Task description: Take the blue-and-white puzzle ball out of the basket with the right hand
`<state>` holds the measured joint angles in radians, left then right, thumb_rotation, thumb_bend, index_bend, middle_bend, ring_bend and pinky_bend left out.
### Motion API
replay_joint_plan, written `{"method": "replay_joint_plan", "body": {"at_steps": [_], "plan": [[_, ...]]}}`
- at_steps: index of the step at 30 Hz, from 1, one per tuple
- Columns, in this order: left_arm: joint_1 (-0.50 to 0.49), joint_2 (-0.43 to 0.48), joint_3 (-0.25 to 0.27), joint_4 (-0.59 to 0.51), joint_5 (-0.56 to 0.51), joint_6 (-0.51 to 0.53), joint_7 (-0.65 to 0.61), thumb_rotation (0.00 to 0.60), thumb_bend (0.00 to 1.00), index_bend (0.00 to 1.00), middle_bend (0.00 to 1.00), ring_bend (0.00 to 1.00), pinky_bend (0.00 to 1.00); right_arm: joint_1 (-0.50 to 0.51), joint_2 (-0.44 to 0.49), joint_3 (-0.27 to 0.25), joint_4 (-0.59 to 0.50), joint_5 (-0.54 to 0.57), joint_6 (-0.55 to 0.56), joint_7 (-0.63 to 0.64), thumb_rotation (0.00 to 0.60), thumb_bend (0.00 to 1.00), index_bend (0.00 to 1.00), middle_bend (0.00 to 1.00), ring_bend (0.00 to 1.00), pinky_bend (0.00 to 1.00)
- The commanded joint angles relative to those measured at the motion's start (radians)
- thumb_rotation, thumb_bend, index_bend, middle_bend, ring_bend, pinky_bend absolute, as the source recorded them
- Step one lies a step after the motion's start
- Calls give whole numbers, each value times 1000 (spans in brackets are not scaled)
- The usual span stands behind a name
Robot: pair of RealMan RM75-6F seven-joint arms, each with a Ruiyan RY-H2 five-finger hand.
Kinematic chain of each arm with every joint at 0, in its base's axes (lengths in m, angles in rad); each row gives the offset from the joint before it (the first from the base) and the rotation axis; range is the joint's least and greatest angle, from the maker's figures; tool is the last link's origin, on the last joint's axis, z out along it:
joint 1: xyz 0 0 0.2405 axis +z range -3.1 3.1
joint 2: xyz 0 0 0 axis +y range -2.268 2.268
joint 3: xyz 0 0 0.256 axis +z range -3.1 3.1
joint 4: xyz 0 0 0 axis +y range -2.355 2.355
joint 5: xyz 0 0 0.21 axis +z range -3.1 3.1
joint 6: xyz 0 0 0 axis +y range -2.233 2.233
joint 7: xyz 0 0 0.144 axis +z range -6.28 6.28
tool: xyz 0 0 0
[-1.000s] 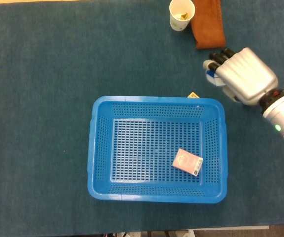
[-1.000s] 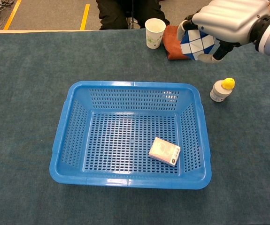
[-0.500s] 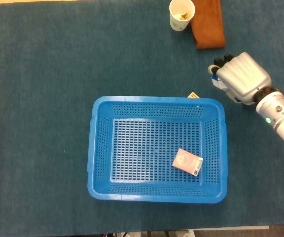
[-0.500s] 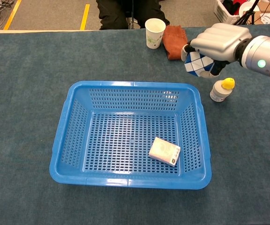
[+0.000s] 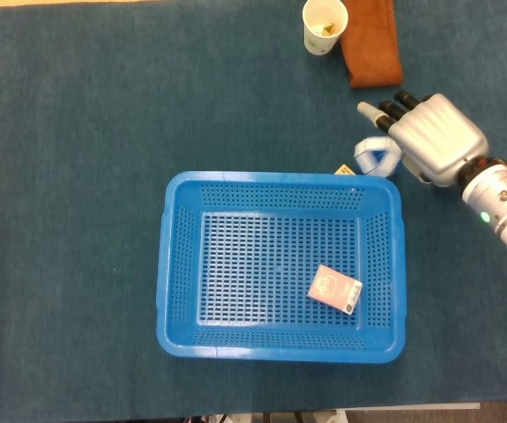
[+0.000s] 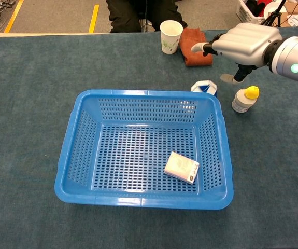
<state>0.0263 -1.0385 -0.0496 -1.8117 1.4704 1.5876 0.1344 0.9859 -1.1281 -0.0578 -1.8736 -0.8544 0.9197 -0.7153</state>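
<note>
The blue-and-white puzzle ball [image 5: 376, 156] [image 6: 204, 87] lies on the table just behind the far right corner of the blue basket [image 5: 172, 264] [image 6: 73, 155], outside it. My right hand [image 5: 430, 137] [image 6: 241, 42] hovers above and to the right of the ball with its fingers spread and nothing in it. The left hand is in neither view.
A pink-and-white small box [image 5: 334, 289] [image 6: 181, 167] lies inside the basket at its near right. A paper cup [image 5: 324, 25] [image 6: 170, 36] and a brown cloth [image 5: 372, 44] [image 6: 195, 45] sit at the back. A small yellow-capped bottle [image 6: 244, 100] stands right of the basket.
My right hand has spread its fingers and let go of the puzzle ball, which now rests on the table behind the basket's far right corner. The hand has come down slightly.
</note>
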Motion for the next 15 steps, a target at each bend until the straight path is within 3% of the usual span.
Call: {"method": "replay_joint_plan", "body": {"at_steps": [1,8,15], "plan": [[-1,2,0,-2,1,0,3,600,248,306,340,233,227,-13,23,9,-20,-21,12,21,600,380,56,198,152,451],[-8,5,-1,-2,0,-10,4,600,248,306,341,233,227,-94,122,17,-126,-117,128,69,600,380,66,232,153,451],[-21,7,-1,9,3,-27,12,600,248,306,342,233,227,-248,225,11,-193,-223,328,144,600,381,184,302,191,451]]}}
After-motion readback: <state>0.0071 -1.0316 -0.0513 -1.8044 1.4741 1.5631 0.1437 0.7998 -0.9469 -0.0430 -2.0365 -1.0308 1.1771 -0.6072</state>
